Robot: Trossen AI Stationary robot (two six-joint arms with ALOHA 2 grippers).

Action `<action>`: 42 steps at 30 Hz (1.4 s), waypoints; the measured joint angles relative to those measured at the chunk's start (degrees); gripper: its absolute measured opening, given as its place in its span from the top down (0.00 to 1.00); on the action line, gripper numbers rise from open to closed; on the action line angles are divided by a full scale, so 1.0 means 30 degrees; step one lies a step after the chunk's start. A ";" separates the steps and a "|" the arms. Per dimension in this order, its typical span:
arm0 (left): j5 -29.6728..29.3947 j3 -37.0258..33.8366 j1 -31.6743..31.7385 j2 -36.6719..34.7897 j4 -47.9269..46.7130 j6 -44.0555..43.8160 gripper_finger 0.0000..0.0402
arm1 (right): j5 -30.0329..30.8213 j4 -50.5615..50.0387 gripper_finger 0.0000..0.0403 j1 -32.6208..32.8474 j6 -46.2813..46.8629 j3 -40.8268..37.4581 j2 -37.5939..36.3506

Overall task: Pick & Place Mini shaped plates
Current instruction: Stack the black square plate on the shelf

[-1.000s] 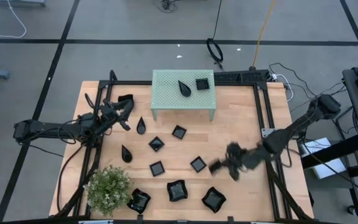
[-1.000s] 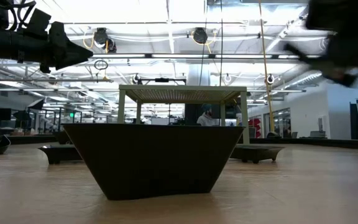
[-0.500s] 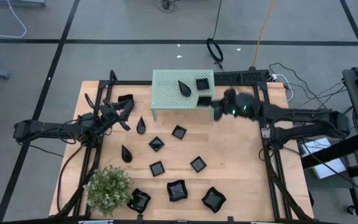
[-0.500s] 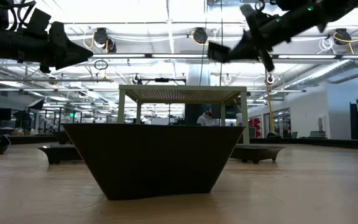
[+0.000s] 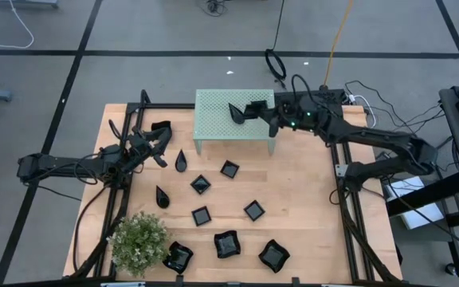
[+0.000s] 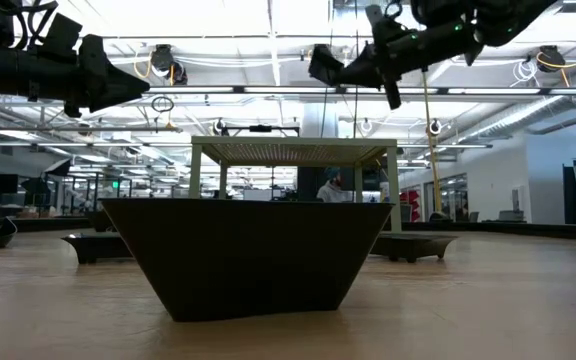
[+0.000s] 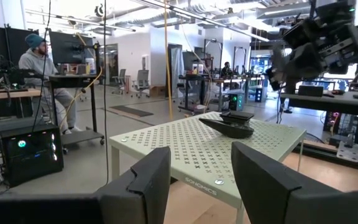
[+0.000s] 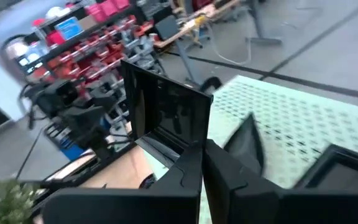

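The right gripper (image 5: 263, 112), clamped on a square plate (image 8: 166, 112), holds it over the stand (image 5: 213, 119) beside two plates (image 5: 237, 112) there, likely for placing; left gripper (image 5: 159, 147) waits part-open, empty, by the table's left edge

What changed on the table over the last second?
The right claw, shut on a small square plate, swung from low over the table's near right part up and across to above the green stand, beside the teardrop plate and over the square plate already there. The left claw, open, stayed at the table's left side. The plates on the wood and the plant did not move.
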 joint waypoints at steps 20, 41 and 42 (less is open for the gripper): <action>-0.0002 0.0004 0.0003 0.0001 0.0000 0.0002 0.57 | -0.0152 -1.0475 1.00 -0.4037 0.0349 0.5088 0.1207; 0.0004 0.0006 -0.0001 0.0000 0.0000 0.0006 0.57 | -0.1711 -1.2181 1.00 -0.4543 -0.1566 0.6339 0.4029; 0.0005 0.0000 0.0006 0.0001 0.0000 0.0006 0.57 | -0.1704 -1.2195 1.00 -0.4543 -0.1778 0.6339 0.4025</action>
